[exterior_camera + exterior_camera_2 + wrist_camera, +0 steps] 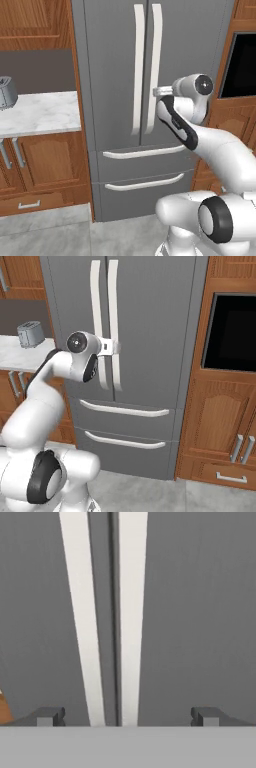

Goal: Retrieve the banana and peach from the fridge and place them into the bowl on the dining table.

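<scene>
The grey fridge (pixel 115 60) (pixel 155 321) (pixel 200 612) stands with both doors shut. Its two long white handles (pixel 138 70) (pixel 113 306) (pixel 131 612) run side by side down the middle. My gripper (pixel 159 91) (pixel 116 347) (pixel 127 717) is open and held level right in front of them at mid height. In the hand view both handles lie between the widely spread fingertips (pixel 50 716), with nothing gripped. The banana and peach are hidden behind the shut doors. The bowl and dining table are out of view.
Two fridge drawers (pixel 142 152) (pixel 122 411) sit below the doors. To the left is a marble counter (pixel 40 112) with a toaster (pixel 6 92) (pixel 30 333) over wooden cabinets. A black wall oven (pixel 232 331) in wooden cabinetry stands to the right.
</scene>
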